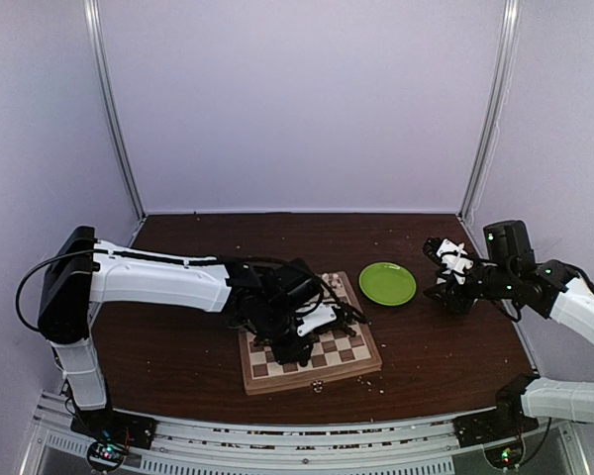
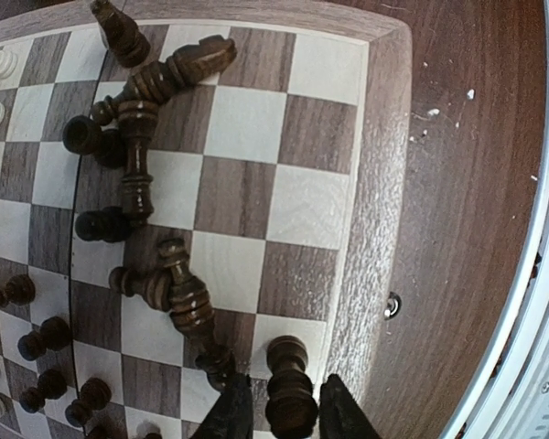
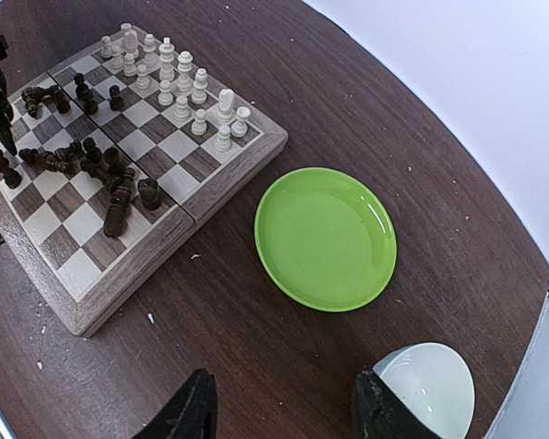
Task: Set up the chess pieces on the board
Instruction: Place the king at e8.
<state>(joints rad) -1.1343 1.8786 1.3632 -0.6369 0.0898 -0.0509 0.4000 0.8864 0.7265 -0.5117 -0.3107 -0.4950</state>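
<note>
Dark wooden table: left gripper straddles an upright dark piece at the edge of the board, grip uncertain; toppled dark pieces crowd just beyond; right gripper gapes empty, white bowl beside it, green plate ahead.

Count: one square wooden chequered board, one round green plate, one white bowl. Pale cream turned wooden chess pieces: roughly fifteen, all upright, too small for an exact figure. Dark brown turned wooden chess pieces: a dozen or more, several heaped lying down, so no firm count.
</note>
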